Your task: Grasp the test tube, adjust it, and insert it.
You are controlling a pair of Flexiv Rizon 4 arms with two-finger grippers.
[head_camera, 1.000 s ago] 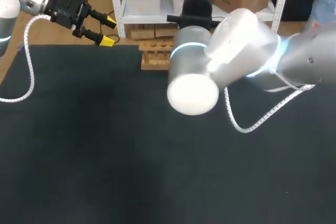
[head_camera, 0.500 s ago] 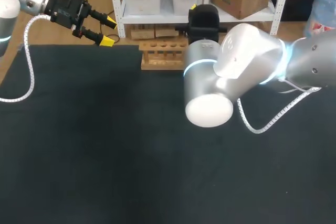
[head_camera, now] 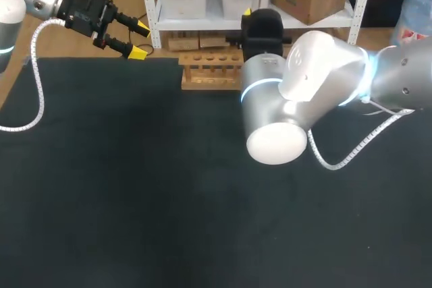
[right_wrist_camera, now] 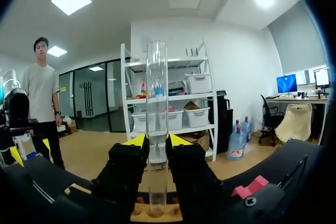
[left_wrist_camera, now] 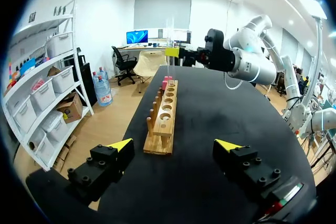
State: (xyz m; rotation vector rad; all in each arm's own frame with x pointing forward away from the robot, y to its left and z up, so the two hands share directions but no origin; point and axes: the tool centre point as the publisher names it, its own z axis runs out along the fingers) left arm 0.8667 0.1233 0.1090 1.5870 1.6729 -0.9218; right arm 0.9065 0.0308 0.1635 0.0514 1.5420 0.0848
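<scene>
No legible text, number or sign, seemingly not even on the test tube or wooden rack.

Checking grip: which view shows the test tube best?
Right wrist view: the test tube stands upright, clamped between the right tool's tips. Left wrist view shows it faint and far; head view shows it only faintly.

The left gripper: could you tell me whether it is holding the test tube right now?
No, the left gripper stands open and empty, while the test tube is clamped in the right gripper.
</scene>
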